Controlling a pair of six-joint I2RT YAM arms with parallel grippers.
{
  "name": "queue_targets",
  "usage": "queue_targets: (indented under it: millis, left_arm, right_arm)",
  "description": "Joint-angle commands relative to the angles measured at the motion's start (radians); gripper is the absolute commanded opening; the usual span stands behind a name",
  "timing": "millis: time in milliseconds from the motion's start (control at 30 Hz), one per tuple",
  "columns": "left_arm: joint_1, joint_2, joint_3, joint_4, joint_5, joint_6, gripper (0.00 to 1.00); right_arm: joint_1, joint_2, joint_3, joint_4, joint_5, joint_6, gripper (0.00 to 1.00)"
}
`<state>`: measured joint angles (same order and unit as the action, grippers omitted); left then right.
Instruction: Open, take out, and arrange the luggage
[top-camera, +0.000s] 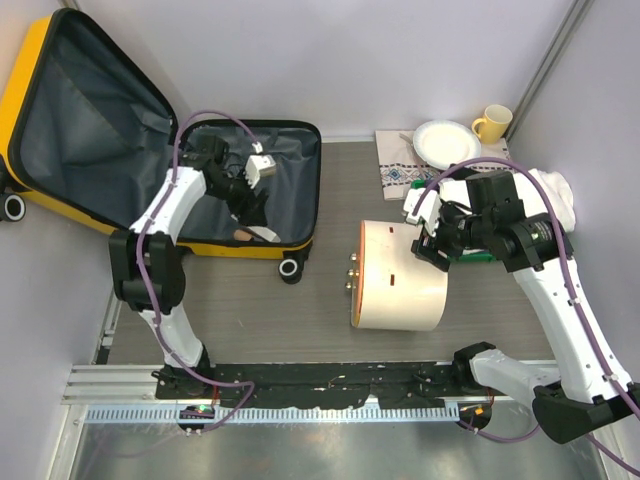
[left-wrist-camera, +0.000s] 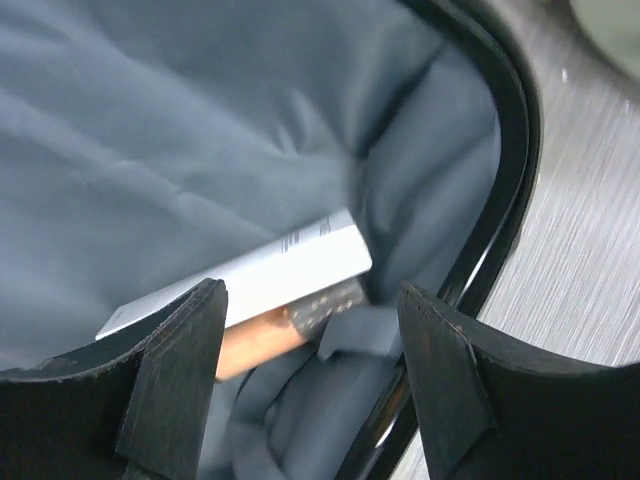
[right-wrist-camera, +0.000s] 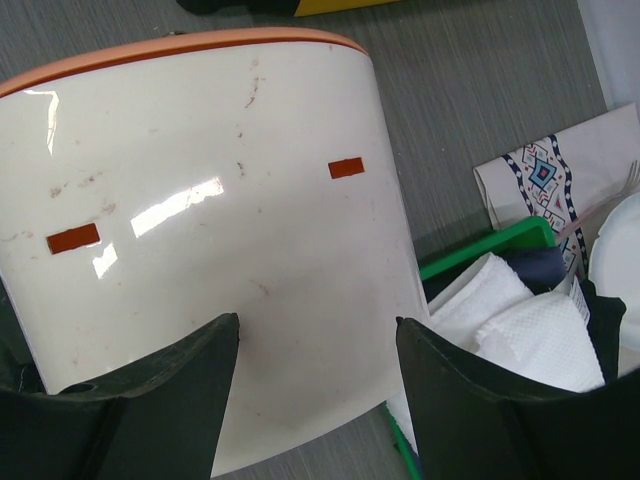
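Left gripper is down inside the open luggage, jaws spread wide, nothing in them. A white box lies just past the fingertips on the grey lining, with a coppery thing poking out from under it. I'd turn the wrist so the fingers span the box's narrow width, then go down slowly without pinching fabric. Right gripper hangs spread and empty above the cream cylinder. I'd leave it parked.

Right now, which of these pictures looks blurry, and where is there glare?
Left wrist view: the white box in the luggage looks soft, slightly smeared. Right wrist view: bright glare patches on the cream cylinder. Top view: sharp throughout.
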<state>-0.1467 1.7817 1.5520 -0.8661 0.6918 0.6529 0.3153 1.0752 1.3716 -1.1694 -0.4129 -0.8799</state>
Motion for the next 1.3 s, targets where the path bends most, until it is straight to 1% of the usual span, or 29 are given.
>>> queue_targets:
  millis: [0,100,133,167,200,233,267,300,333,367,400,433,533,700,867,967,1067,1167,1267]
  left_arm:
    - [0.032,0.009,0.109,-0.370,0.202,0.543,0.74]
    - [-0.025,-0.034,0.047,-0.346,0.309,0.539,0.75]
    - [-0.078,-0.047,-0.002,-0.305,0.324,0.516,0.75]
    - [-0.105,-0.066,-0.036,-0.262,0.345,0.423,0.75]
    - [-0.129,-0.109,-0.076,-0.201,0.379,0.368,0.74]
    - [-0.187,-0.138,-0.167,-0.048,0.406,0.302,0.73]
    - [-0.220,-0.165,-0.215,0.043,0.410,0.244,0.72]
    - [-0.256,-0.191,-0.268,0.149,0.402,0.112,0.71]
    - [-0.322,-0.233,-0.355,0.346,0.382,0.059,0.71]
    - [-0.355,-0.245,-0.389,0.437,0.371,0.013,0.70]
    - [-0.382,-0.254,-0.417,0.523,0.359,-0.095,0.67]
    - [-0.431,-0.246,-0.438,0.621,0.342,-0.120,0.66]
    - [-0.491,-0.210,-0.441,0.715,0.307,-0.200,0.62]
    - [-0.544,-0.189,-0.449,0.783,0.259,-0.223,0.57]
    - [-0.571,-0.168,-0.458,0.811,0.252,-0.230,0.50]
    - [-0.570,-0.165,-0.466,0.803,0.262,-0.217,0.47]
    - [-0.571,-0.168,-0.472,0.759,0.261,-0.174,0.46]
    - [-0.570,-0.171,-0.478,0.754,0.261,-0.170,0.46]
    - [-0.571,-0.160,-0.474,0.756,0.272,-0.187,0.43]
  right_arm:
    - [0.002,0.068,-0.066,-0.250,0.112,-0.011,0.71]
    - [-0.001,0.072,-0.069,-0.256,0.106,-0.007,0.70]
    - [0.001,0.072,-0.071,-0.257,0.106,-0.005,0.71]
    - [0.001,0.074,-0.069,-0.257,0.105,-0.005,0.71]
    - [0.001,0.077,-0.069,-0.253,0.106,-0.004,0.70]
    - [0.001,0.078,-0.069,-0.253,0.106,-0.005,0.71]
    - [-0.001,0.080,-0.069,-0.251,0.106,-0.005,0.70]
    - [0.001,0.080,-0.072,-0.253,0.106,-0.007,0.71]
    - [0.001,0.083,-0.074,-0.253,0.105,-0.016,0.71]
    - [0.001,0.084,-0.075,-0.257,0.102,-0.021,0.71]
    - [0.001,0.085,-0.077,-0.256,0.103,-0.022,0.71]
    - [0.001,0.086,-0.075,-0.257,0.103,-0.033,0.71]
    - [0.001,0.081,-0.078,-0.260,0.108,-0.042,0.71]
    - [0.001,0.074,-0.094,-0.262,0.098,-0.048,0.71]
    - [0.001,0.068,-0.100,-0.260,0.095,-0.047,0.71]
    - [0.001,0.066,-0.101,-0.259,0.097,-0.047,0.71]
    - [0.001,0.066,-0.095,-0.257,0.100,-0.047,0.71]
    - [0.001,0.066,-0.097,-0.256,0.100,-0.042,0.71]
    - [0.001,0.066,-0.100,-0.256,0.098,-0.039,0.71]
